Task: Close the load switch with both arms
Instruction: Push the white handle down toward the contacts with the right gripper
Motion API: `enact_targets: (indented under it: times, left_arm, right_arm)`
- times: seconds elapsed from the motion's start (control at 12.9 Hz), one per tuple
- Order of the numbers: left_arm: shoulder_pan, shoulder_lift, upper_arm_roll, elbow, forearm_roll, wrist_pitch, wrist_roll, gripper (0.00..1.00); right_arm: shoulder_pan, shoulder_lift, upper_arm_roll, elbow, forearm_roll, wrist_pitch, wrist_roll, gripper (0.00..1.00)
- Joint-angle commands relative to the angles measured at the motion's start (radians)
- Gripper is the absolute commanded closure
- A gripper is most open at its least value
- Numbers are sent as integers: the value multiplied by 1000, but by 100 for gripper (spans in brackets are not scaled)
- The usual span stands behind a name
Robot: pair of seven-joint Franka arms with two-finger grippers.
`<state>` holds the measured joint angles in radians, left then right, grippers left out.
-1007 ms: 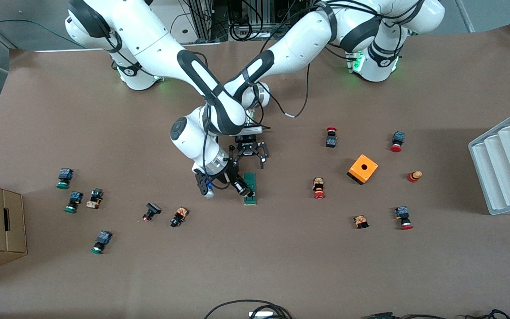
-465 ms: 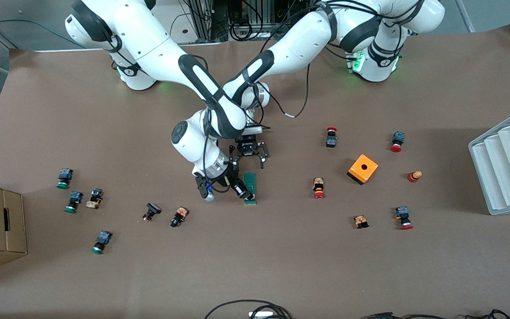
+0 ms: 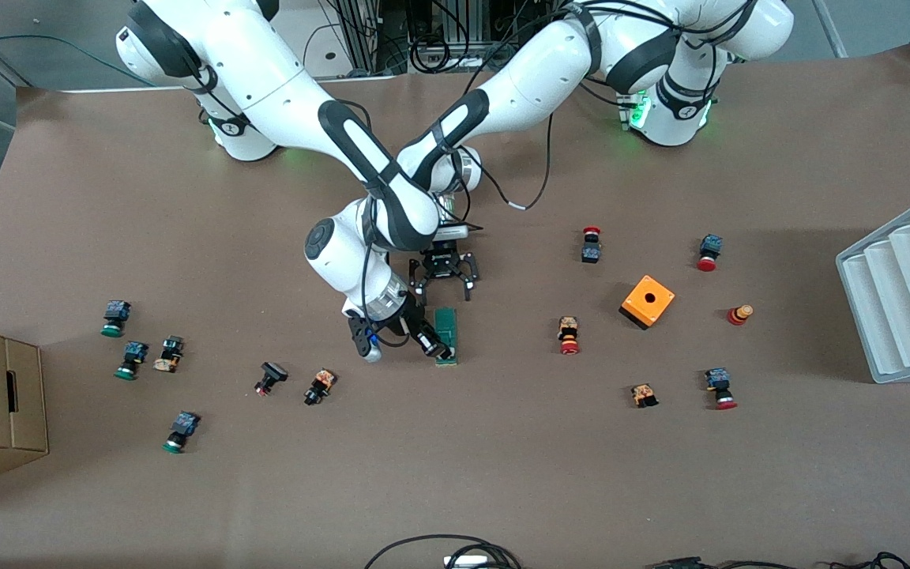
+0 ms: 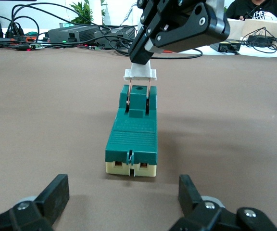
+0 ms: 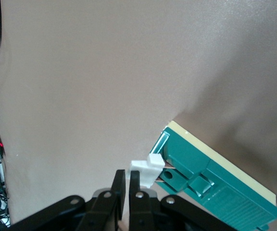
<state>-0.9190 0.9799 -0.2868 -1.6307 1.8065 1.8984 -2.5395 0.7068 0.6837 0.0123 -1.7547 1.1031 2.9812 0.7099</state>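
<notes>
load switch (image 3: 446,336) flat on the table (image 3: 502,474) mid-table, white tab raised at its nearer end | right hand (image 3: 429,341) clenched, fingertips pressing on that tab | left hand (image 3: 445,272) spread wide, empty, low just beside the switch's farther end

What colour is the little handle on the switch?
White handle on the green load switch; clearest in the left wrist view.

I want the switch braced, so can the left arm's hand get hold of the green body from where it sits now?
Probably yes. The left hand is open in front of the load switch, bare table between; the right hand only touches the white handle.
</notes>
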Motion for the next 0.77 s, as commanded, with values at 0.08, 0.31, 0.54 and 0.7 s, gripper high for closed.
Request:
enact_targets:
  times: [0.08,0.31,0.54,0.7]
  left_arm:
    - [-6,83,-3,66,17,56,-35,0]
    - [-6,83,-3,64,17,56,-35,0]
    - [-6,83,-3,64,17,56,-35,0]
    - [-6,83,-3,65,17,56,-35,0]
  right_arm:
    - [-15,31,5,41,-3,-4,-20,90]
    - [-17,37,5,47,-3,-4,-20,90]
    - [-20,40,5,50,-3,-4,-20,90]
    - [-20,42,5,52,-3,-4,-20,90]
